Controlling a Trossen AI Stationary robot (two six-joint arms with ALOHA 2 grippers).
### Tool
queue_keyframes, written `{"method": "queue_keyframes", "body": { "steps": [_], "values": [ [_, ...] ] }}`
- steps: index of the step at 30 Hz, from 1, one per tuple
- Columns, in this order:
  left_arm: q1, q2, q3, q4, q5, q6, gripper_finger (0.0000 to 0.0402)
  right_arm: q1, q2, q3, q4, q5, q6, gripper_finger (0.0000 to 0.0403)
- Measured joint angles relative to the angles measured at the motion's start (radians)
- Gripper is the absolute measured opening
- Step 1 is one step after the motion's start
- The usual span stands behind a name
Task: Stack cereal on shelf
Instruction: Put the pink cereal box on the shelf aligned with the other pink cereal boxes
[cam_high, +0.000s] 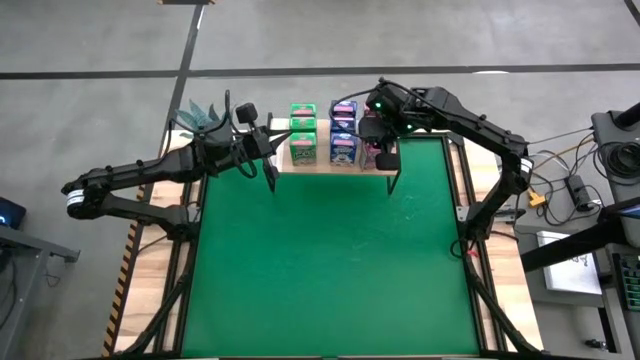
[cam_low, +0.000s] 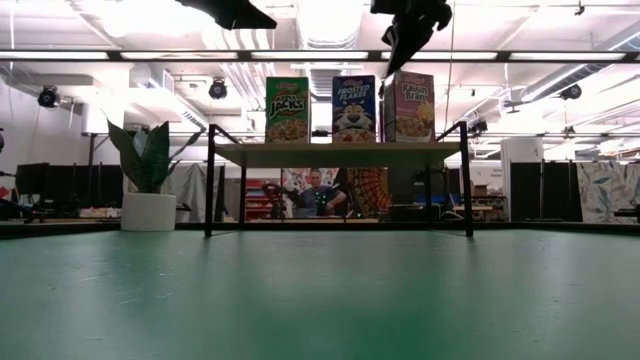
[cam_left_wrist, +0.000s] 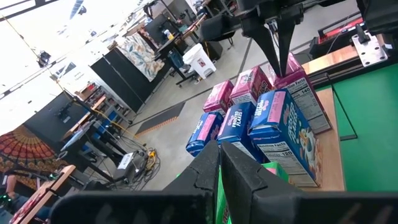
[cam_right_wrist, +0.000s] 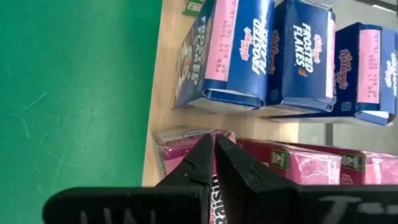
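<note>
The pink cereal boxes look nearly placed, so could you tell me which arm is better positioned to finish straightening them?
The right. Its gripper hangs directly over the pink boxes on the shelf, fingers shut. The left gripper sits off the shelf's opposite end, beside the green boxes.

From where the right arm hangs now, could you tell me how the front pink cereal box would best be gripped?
Probably from above, across the narrow top end of the front pink box. It stands upright with blue boxes alongside, and its top is free. The right pincer is already there.

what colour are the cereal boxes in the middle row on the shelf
Blue boxes, clearest in the right wrist view.
</note>
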Motion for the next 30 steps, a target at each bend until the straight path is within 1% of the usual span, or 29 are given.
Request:
{"method": "queue_keyframes", "body": {
  "steps": [10, 16, 25, 30],
  "values": [
    [0.000, 0.000, 0.000, 0.000, 0.000, -0.001, 0.0000, -0.008, 0.000, 0.000, 0.011, 0.012, 0.012, 0.0009],
    [0.000, 0.000, 0.000, 0.000, 0.000, -0.003, 0.0000, -0.013, 0.000, 0.000, 0.011, 0.064, 0.023, 0.0009],
    [0.000, 0.000, 0.000, 0.001, 0.000, -0.003, 0.0000, -0.013, -0.001, 0.000, 0.013, 0.063, 0.021, 0.0009],
    [0.000, 0.000, 0.000, 0.002, 0.000, -0.003, 0.0000, -0.013, -0.011, 0.023, 0.014, 0.063, 0.022, 0.0009]
  ]
}}
